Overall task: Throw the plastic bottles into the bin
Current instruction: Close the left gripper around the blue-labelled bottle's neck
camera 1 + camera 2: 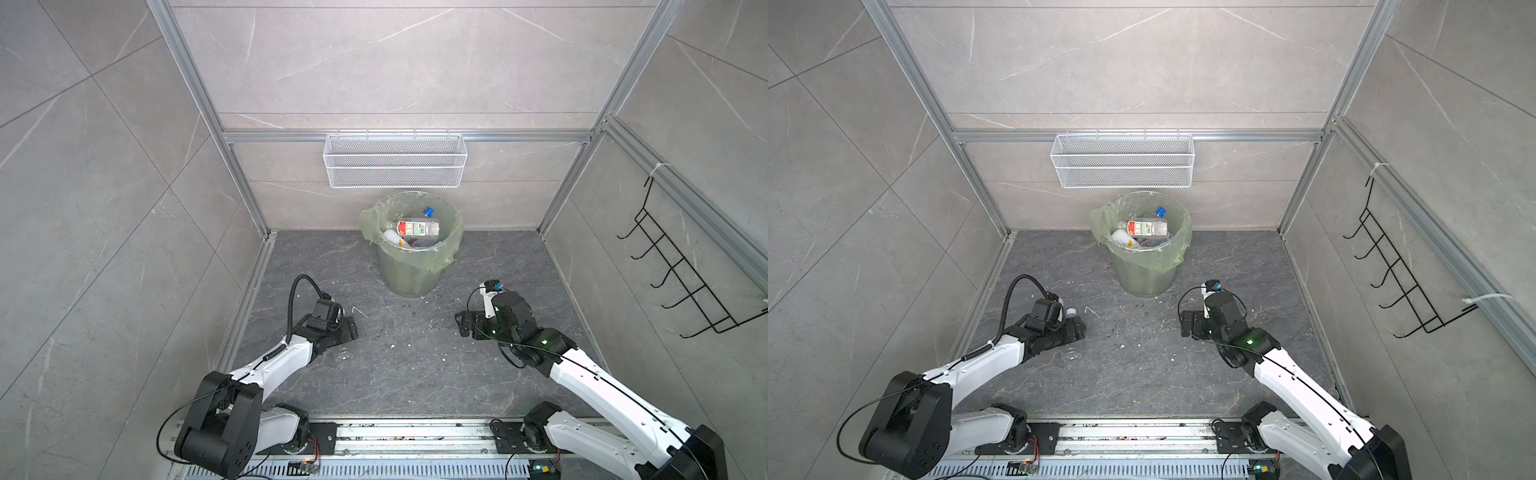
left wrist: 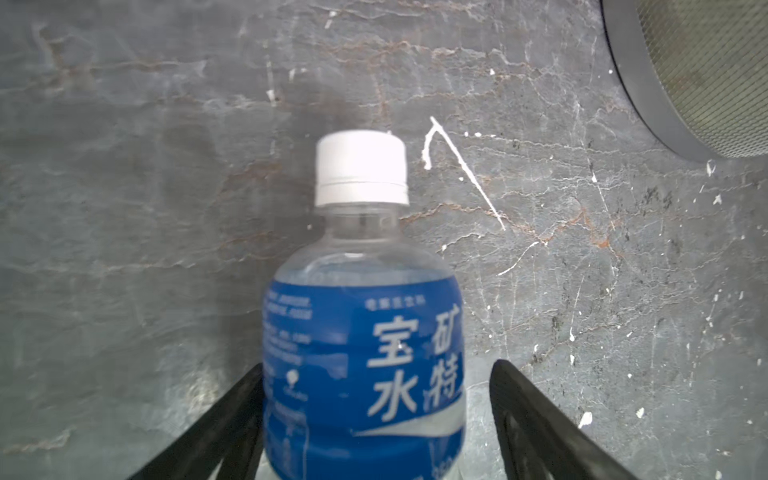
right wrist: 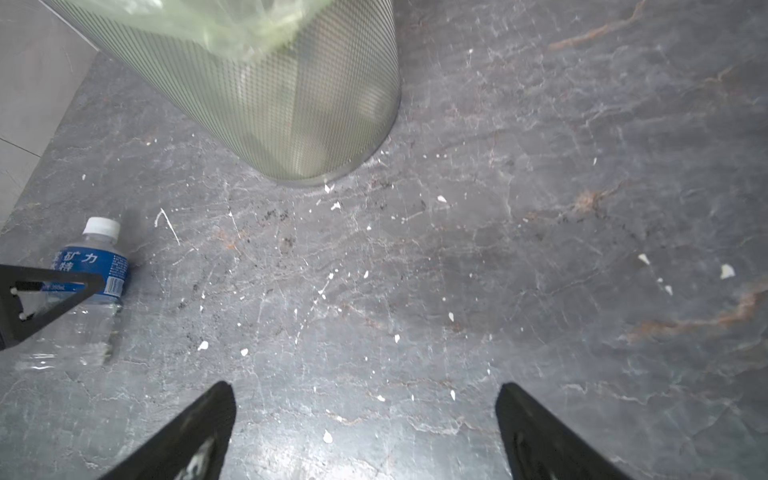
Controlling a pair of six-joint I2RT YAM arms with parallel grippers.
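A clear plastic bottle (image 2: 365, 353) with a blue label and white cap lies on the dark floor at the left, also in the right wrist view (image 3: 89, 274) and in a top view (image 1: 1072, 311). My left gripper (image 2: 378, 368) straddles its body. One finger sits against the label and the other stands off with a gap, so it is open. The bin (image 1: 409, 274), lined with a light green bag, stands at the back middle and holds several bottles (image 1: 417, 227). My right gripper (image 3: 365, 387) hovers open over bare floor, right of the bin (image 3: 299, 104).
A white wire mesh basket (image 1: 395, 162) hangs on the back wall above the bin. A black hook rack (image 1: 681, 270) is on the right wall. Aluminium frame posts edge the floor, and white flecks dot it.
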